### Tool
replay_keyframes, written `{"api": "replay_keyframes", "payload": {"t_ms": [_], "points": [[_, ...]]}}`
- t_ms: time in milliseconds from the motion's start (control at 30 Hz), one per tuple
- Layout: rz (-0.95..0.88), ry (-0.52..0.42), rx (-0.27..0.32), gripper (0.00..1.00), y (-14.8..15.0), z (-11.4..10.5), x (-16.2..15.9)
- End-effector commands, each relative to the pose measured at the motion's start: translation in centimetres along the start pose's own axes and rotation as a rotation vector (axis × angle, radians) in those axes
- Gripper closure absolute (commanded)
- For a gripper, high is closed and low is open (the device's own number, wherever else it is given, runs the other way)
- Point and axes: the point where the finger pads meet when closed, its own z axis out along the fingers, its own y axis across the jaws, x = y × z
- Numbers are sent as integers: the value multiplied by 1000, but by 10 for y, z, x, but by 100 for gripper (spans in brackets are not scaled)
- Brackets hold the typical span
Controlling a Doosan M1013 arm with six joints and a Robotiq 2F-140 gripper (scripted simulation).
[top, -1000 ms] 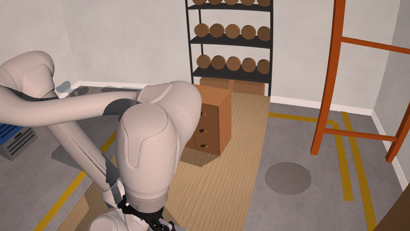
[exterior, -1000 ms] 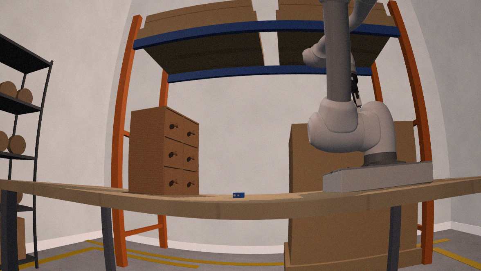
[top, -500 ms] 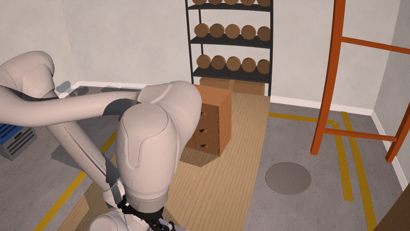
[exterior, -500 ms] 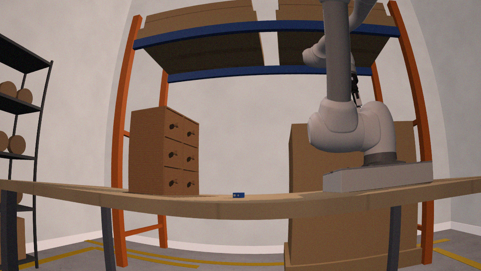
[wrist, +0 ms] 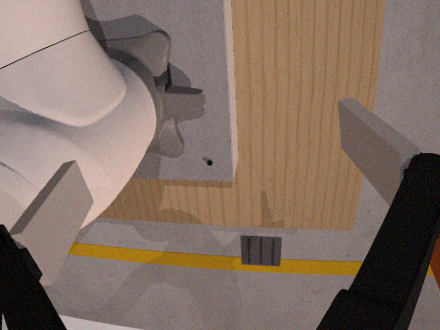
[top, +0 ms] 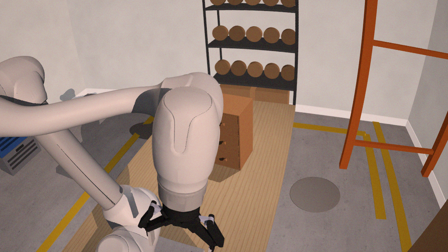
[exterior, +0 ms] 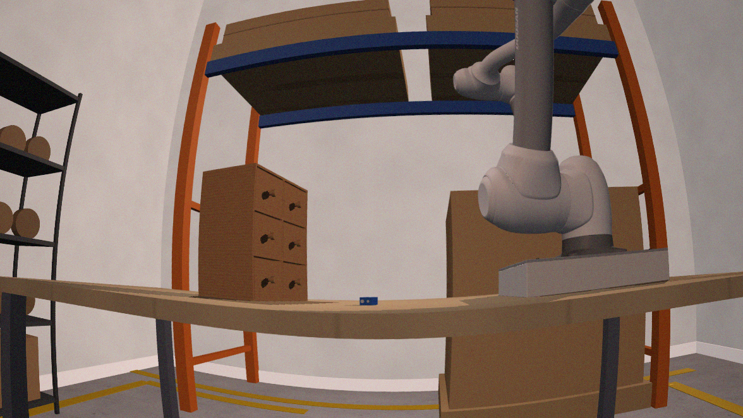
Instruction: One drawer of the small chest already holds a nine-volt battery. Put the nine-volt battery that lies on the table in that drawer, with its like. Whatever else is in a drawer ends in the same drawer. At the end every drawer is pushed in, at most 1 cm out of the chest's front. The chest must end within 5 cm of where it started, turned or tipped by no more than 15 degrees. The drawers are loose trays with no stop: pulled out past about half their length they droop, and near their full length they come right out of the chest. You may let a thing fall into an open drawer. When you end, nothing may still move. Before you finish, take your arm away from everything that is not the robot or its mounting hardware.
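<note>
The small wooden chest [exterior: 252,233] stands on the table at the left, with six knobbed drawers in two columns, all pushed in. In the top view the chest [top: 235,135] is partly hidden behind my arm. The blue nine-volt battery [exterior: 368,300] lies on the table a little to the right of the chest's front. It is hidden in the top view and not in the wrist view. My gripper [top: 181,225] is open and empty, high above the near end of the table beside my base, far from the chest. In the wrist view its fingers spread wide over the table end and the floor.
My grey base plate [exterior: 582,272] sits on the table's right end and also shows in the wrist view [wrist: 167,45]. A black shelf with rolls [top: 252,40] stands behind the chest. An orange rack [top: 376,93] stands to the right. A tall cardboard box [exterior: 519,311] is behind the table.
</note>
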Motion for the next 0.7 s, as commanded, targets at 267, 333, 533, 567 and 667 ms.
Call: {"api": "replay_keyframes", "payload": {"t_ms": [267,333,533,567,667], "points": [[-720,-46,-52,0,53,-34,86],[-852,-57,-59,0,59,-39,106],[-1125,-81,-71,0,68,-48,151],[-1125,-81,-71,0,68,-48,151],[-1402,-107,-81,0,69,-54,201]]}}
